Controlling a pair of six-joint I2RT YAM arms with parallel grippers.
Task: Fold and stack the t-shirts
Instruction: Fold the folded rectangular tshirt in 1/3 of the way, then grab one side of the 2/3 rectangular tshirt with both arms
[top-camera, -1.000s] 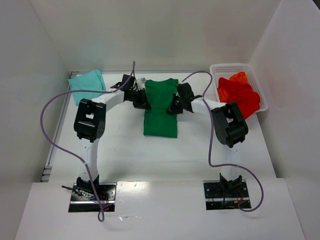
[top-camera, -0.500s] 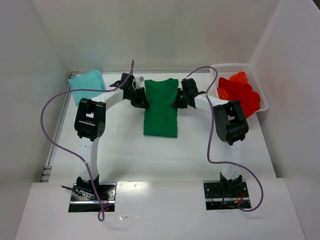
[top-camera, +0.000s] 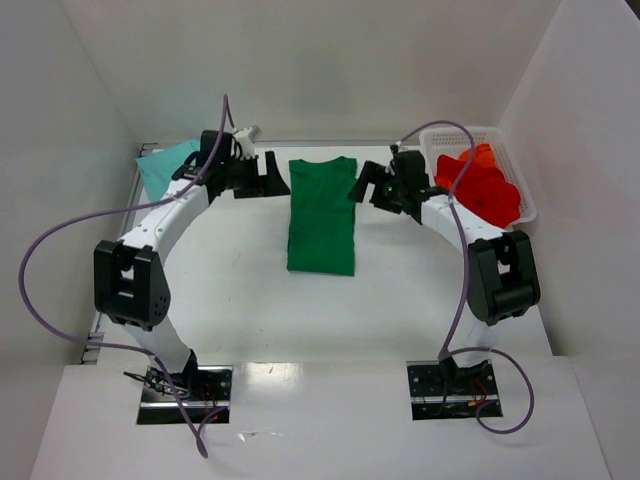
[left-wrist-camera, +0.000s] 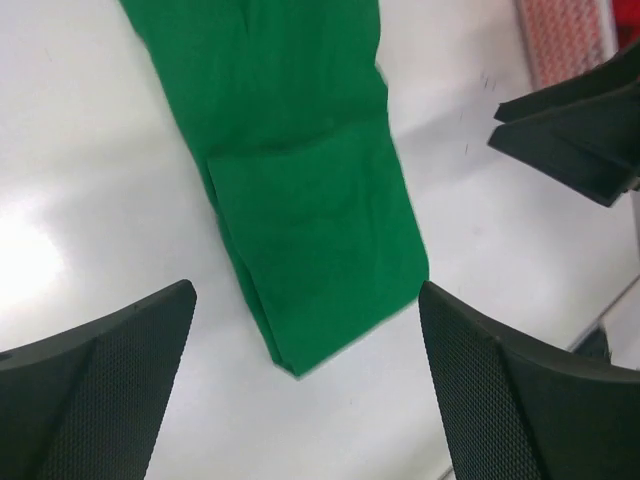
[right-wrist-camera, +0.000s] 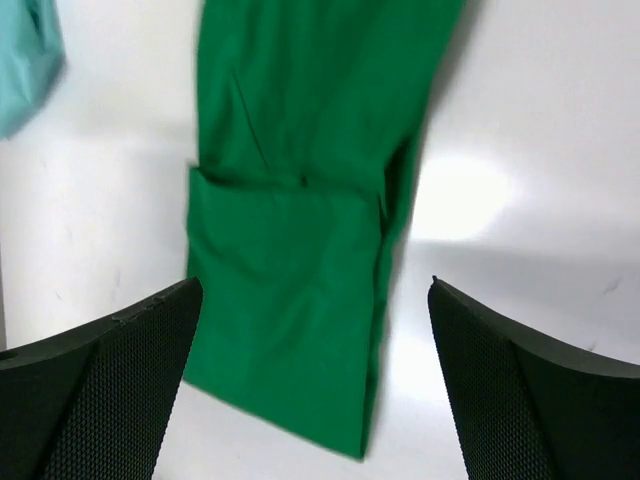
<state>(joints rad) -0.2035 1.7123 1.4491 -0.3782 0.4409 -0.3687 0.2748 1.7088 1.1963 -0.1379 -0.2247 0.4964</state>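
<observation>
A dark green t-shirt (top-camera: 322, 215) lies flat mid-table as a long narrow strip, its sides folded in and its near end (left-wrist-camera: 310, 260) doubled over. My left gripper (top-camera: 268, 178) hovers open just left of the shirt's far end, nothing between its fingers (left-wrist-camera: 100, 390). My right gripper (top-camera: 362, 186) hovers open just right of that end, also holding nothing. Both wrist views look down on the green t-shirt (right-wrist-camera: 300, 250) from above, clear of the cloth. A pale teal t-shirt (top-camera: 160, 165) lies folded at the far left corner. Red t-shirts (top-camera: 480, 185) fill the basket.
A white mesh basket (top-camera: 465, 133) stands at the far right corner against the wall. White walls close in the table on three sides. Purple cables loop from both arms. The right gripper's fingers (left-wrist-camera: 570, 130) show in the left wrist view.
Both grippers have opened, let go of the green t-shirt's edges, and drawn back outward and upward. The shirt stays flat where it was.
</observation>
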